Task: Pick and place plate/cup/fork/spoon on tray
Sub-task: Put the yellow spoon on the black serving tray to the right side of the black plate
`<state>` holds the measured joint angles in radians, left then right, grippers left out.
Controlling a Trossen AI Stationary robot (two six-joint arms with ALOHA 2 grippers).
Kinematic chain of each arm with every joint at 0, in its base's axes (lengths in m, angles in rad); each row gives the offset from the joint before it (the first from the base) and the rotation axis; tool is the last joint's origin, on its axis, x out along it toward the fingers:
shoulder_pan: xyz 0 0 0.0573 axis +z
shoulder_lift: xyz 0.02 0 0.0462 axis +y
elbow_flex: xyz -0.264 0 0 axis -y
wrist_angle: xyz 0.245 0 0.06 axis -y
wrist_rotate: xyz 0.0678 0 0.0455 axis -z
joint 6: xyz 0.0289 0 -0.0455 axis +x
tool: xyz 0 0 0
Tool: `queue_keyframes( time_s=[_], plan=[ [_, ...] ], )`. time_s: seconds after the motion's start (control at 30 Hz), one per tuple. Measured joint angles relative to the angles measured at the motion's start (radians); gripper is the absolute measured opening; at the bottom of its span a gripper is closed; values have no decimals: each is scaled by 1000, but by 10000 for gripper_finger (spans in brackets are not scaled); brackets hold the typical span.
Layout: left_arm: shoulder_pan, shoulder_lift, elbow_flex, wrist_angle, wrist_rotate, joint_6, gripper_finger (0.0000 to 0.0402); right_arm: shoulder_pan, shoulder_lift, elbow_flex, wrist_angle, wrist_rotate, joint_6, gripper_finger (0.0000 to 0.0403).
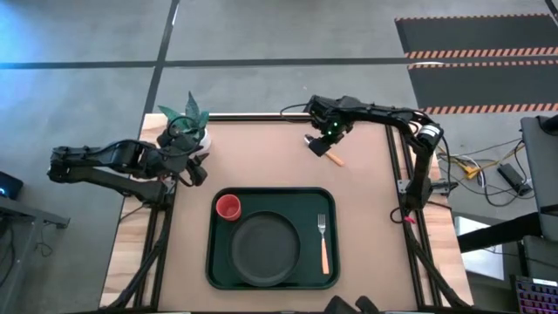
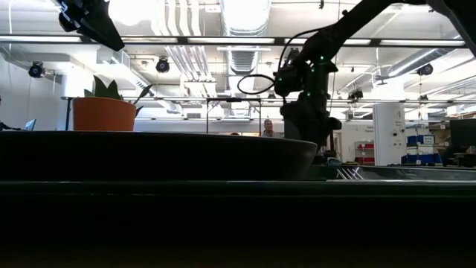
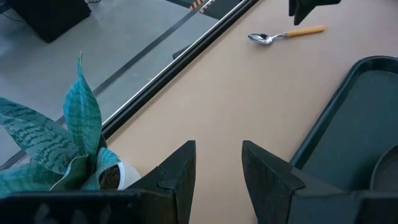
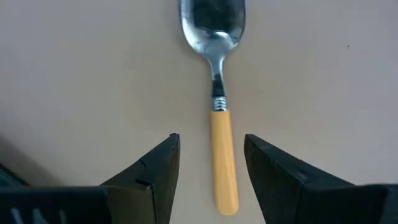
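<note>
While poised over the spoon (image 4: 221, 118), with right end effector (image 4: 211, 165) released and fingers straddling the orange handle. Spoon flat on the desk (image 1: 261, 157), beyond the tray's (image 1: 272, 281) far rim, apart from it. Already on the tray: plate (image 1: 264, 248), cup (image 1: 228, 207), fork (image 1: 323, 242). Left end effector (image 3: 217, 171) parked beside the plant pot (image 1: 193, 138), fingers parted, empty. Likely risks: thin handle lying low, so fingertips scraping the desk or pinching too high and slipping; off-centre closing could spin the spoon away.
</note>
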<state>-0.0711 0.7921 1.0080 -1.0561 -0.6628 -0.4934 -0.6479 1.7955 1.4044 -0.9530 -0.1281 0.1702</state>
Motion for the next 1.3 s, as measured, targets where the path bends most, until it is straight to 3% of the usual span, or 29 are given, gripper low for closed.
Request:
queue_keyframes(
  time_s=[0.7, 0.87, 1.1, 1.3],
  plan=[
    [0, 2, 0, 0, 0, 1, 112, 8, 209, -33, 3, 1, -41, 161],
    [0, 4, 0, 0, 0, 1, 112, 8, 210, -35, 8, 7, -36, 124],
    [0, 6, 0, 0, 0, 1, 112, 8, 209, -35, 13, 11, -15, 34],
    [0, 6, 0, 0, 0, 1, 112, 9, 204, -36, 15, 5, 28, 33]
  ],
)
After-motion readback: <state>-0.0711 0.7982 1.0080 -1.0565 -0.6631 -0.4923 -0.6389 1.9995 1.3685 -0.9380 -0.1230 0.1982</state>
